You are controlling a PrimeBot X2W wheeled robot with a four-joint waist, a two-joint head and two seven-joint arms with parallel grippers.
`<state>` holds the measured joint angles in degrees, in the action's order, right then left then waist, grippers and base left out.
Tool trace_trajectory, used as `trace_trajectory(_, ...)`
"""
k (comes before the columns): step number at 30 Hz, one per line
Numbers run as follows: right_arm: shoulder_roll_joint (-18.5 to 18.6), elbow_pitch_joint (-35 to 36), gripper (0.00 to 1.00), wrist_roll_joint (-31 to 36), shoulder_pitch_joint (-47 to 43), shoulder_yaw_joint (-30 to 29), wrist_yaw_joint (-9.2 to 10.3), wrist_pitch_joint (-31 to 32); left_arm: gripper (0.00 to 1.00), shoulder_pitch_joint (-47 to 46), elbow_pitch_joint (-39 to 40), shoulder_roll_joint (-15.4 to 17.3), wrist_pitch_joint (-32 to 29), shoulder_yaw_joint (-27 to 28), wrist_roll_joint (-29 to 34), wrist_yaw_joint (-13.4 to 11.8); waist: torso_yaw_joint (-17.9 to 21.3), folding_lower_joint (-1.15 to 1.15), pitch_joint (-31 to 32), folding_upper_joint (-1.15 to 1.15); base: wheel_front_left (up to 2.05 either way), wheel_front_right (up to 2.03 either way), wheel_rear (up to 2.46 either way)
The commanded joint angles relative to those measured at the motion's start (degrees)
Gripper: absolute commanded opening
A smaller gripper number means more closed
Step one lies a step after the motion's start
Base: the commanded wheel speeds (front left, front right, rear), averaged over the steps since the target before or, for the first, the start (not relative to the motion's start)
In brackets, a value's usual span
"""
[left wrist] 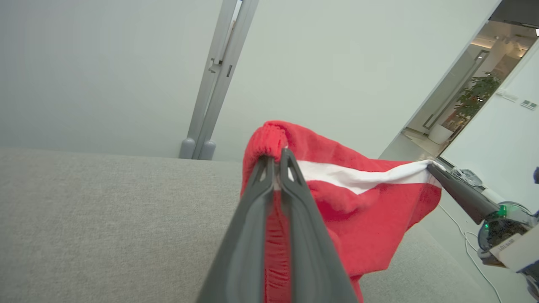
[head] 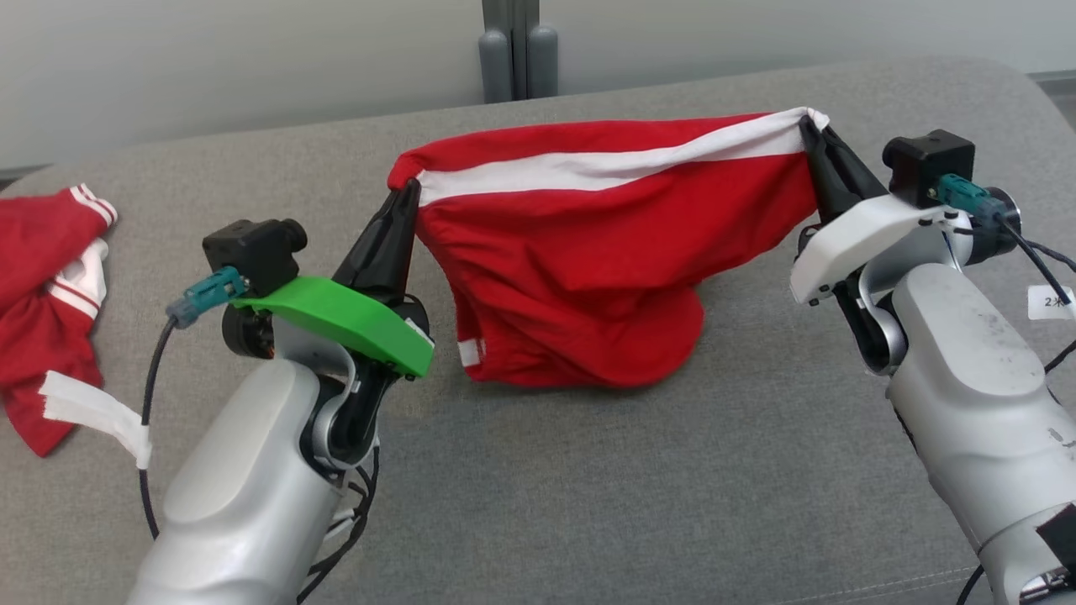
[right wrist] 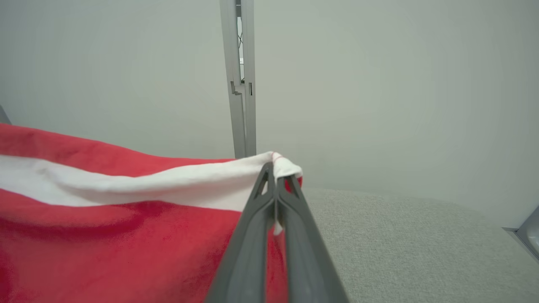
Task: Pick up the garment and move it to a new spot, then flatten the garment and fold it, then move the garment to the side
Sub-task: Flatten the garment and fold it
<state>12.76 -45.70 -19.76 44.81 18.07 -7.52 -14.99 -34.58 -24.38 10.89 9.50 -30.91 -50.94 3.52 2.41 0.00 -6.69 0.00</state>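
A broad grey upholstered cushion [head: 588, 504] spans the head view, and the red garment [head: 588, 269] hangs over its middle, toward 12 o'clock, stretched between the two arms with its lower bulge sagging onto the fabric. A second red-and-white garment [head: 42, 294] lies crumpled at 9 o'clock, well apart. The left gripper [head: 409, 186] is pinched tight on the garment's ribbed red edge at its 10 o'clock corner. The right gripper [head: 811, 126] is clamped on the end of the white stripe [head: 605, 164] at its 2 o'clock corner. The step in hand looks like the pick-up and carry to a new spot. Flattening is not yet begun, since the cloth is bunched and doubled. The next move probably calls for both arms travelling together with the top edge kept taut, then lowering so the hanging part spreads rather than piles up.
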Motion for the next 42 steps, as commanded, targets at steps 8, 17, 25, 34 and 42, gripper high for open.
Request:
trace_trajectory(8,4.4,26.7,0.00,0.8,-13.4,-6.5,0.06,3.5,0.00,4.5,20.8,6.5,-3.4,2.3,0.1,-5.1,2.8,0.00,10.3,0.00,0.00,0.00,0.00)
trace_trajectory(17,2.0,60.3,0.00,5.4,-27.1,-15.3,0.06,17.4,0.00,5.8,38.5,12.3,-10.3,3.8,0.6,-10.8,4.0,0.00,9.5,0.00,0.00,0.00,0.00)
trace_trajectory(25,-0.1,60.3,0.00,5.3,-24.8,-14.0,0.06,21.5,0.00,-2.3,32.8,12.5,-17.0,2.4,-0.6,-10.1,5.4,0.00,2.9,0.00,0.00,0.00,0.00)
trace_trajectory(34,-5.2,36.2,0.00,9.4,1.6,-15.6,0.06,8.4,0.00,-26.0,12.3,9.1,-14.6,3.5,5.1,-6.6,8.3,0.00,-9.3,0.00,0.00,0.00,0.00)
trace_trajectory(42,-9.3,22.1,0.00,13.6,9.4,-16.9,0.06,0.1,0.00,-32.4,-2.8,2.9,-5.1,2.6,6.0,-0.9,8.9,0.00,-15.3,0.00,0.00,0.00,0.00)
